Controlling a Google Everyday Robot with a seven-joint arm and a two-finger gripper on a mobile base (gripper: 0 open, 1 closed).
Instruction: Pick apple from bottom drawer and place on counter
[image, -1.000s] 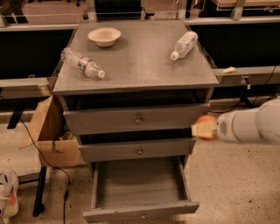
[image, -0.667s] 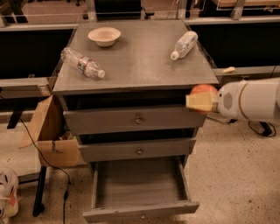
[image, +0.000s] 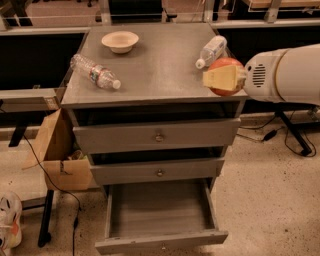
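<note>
camera view: the gripper (image: 220, 78) reaches in from the right, at the counter's (image: 160, 65) front right corner; its pale yellow finger lies across the apple (image: 229, 63), clamped on it; whether the apple touches the counter i cannot tell; the bottom drawer (image: 159, 209) stands pulled open; on the counter lie a beige bowl (image: 120, 41) at the back left, a clear bottle (image: 95, 71) on its side and a white bottle (image: 211, 51) just behind the apple

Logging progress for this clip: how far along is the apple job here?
Done: the bottom drawer lies open and empty, the apple is out of it. In hand: the claw grips the apple at the counter's front right corner. Left: set it on the counter and let go.
</note>
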